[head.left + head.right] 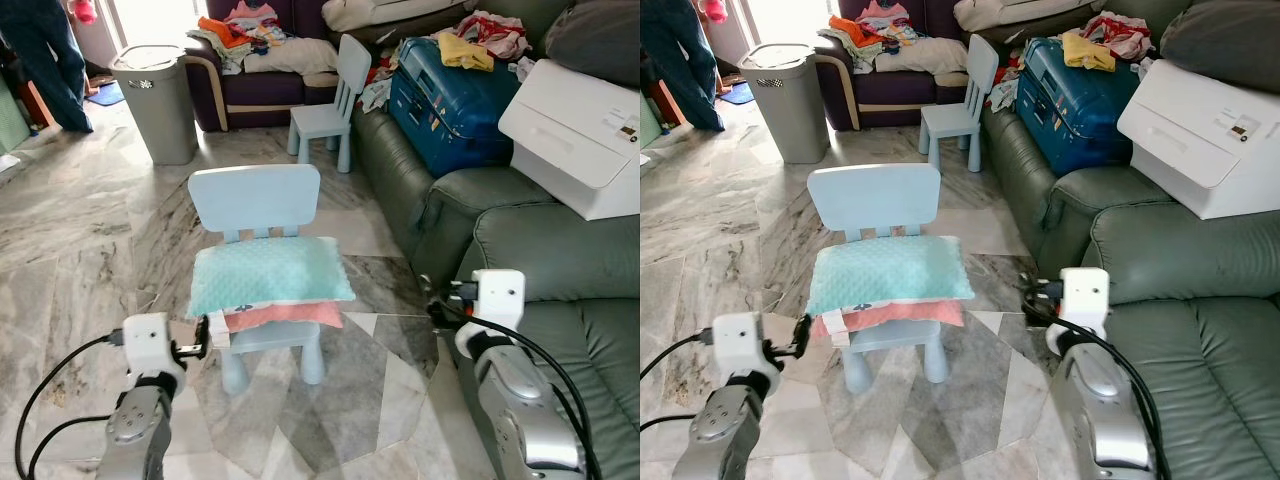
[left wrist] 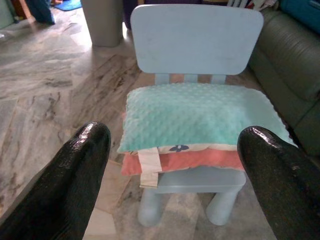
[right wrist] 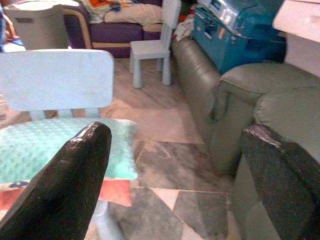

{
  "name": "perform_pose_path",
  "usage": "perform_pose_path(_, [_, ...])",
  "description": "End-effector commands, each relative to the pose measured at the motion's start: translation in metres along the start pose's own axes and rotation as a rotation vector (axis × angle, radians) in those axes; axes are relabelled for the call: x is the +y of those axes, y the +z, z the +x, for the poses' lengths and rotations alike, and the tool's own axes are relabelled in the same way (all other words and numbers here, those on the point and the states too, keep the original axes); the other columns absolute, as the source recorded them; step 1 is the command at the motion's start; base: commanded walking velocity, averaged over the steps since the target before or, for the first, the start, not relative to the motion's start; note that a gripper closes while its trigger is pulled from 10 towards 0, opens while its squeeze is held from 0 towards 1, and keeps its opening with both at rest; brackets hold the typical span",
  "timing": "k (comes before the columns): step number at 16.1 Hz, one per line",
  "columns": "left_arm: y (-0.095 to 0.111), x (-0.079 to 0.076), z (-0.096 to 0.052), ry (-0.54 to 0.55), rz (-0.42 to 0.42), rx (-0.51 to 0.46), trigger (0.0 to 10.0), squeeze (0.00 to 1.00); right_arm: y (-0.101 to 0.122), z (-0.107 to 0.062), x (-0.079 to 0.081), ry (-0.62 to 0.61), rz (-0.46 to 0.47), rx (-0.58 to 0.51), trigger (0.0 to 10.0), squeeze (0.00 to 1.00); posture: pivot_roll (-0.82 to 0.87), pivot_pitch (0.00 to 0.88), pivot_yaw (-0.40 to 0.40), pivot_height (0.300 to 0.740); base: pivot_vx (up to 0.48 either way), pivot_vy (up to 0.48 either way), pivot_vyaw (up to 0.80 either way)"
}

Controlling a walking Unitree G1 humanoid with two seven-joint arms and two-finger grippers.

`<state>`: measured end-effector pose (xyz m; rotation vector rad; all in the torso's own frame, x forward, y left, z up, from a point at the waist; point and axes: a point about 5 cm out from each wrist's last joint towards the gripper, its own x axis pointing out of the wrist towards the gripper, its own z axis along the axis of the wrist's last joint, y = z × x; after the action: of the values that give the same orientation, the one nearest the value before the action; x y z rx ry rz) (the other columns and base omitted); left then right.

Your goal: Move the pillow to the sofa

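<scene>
Teal pillow (image 1: 270,275) lies on small blue chair (image 1: 255,200), atop a pink cushion (image 1: 285,316), sofa (image 1: 560,290) just right of chair. Left claw (image 2: 172,165) & right claw (image 3: 172,165) both w/ fingers apart, left near chair's front, right beside sofa, touching nothing

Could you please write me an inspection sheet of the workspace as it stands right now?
Surface: marble tile floor.
Job's things: teal pillow lies on top of a pink pillow, both on the seat of the near blue chair; green sofa stands on the robot's right.
Clutter: white box, blue suitcase and clothes on the sofa; second blue chair; grey bin.
Grippers: left gripper open, facing the pillows, short of them; right gripper open, holding nothing.
Cables: black cables loop from both arms.
Surroundings: purple armchair piled with laundry; a person standing at the far left.
</scene>
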<state>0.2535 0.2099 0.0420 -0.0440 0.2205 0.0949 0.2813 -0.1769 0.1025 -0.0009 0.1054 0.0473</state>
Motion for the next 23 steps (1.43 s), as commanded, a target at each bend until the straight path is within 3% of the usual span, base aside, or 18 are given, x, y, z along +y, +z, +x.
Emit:
perform_pose_path(1, [-0.001, 0.000, 0.000, 0.003, 0.010, 0.003, 10.0, 0.00, -0.001, 0.001, 0.000, 0.002, 0.003, 0.004, 10.0, 0.00, -0.01, 0.014, -0.014, 0.740, 0.000, 0.000, 0.00])
perform_pose_path(8, [0.000, -0.004, -0.004, 0.005, 0.002, -0.008, 10.0, 0.00, -0.012, 0.007, 0.002, 0.016, 0.010, 0.027, 10.0, 0.00, 0.08, 0.000, -0.036, 0.740, 0.000, 0.000, 0.00])
perform_pose_path(13, [0.007, 0.004, -0.001, 0.012, 0.008, -0.020, 10.0, 0.00, -0.021, 0.017, 0.014, 0.027, 0.043, 0.043, 10.0, 0.00, 0.14, 0.000, -0.041, 0.740, 0.000, 0.000, 0.00])
perform_pose_path(16, [0.004, -0.006, 0.002, 0.003, -0.006, -0.013, 10.0, 0.00, -0.021, 0.017, 0.010, 0.027, 0.029, 0.039, 10.0, 0.00, 0.11, 0.000, -0.042, 0.740, 0.000, 0.000, 0.00])
perform_pose_path(19, [-0.007, -0.018, -0.011, -0.020, -0.021, 0.016, 10.0, 0.00, -0.028, 0.003, -0.001, 0.017, 0.007, 0.062, 10.0, 0.00, 0.09, 0.017, -0.049, 0.740, 0.000, 0.000, 0.00])
perform_pose_path(23, [-0.019, -0.011, -0.030, -0.032, 0.011, 0.066, 10.0, 0.00, -0.041, -0.018, -0.003, 0.031, -0.009, 0.124, 10.0, 0.00, 0.07, 0.125, -0.057, 0.740, 0.000, 0.000, 0.00])
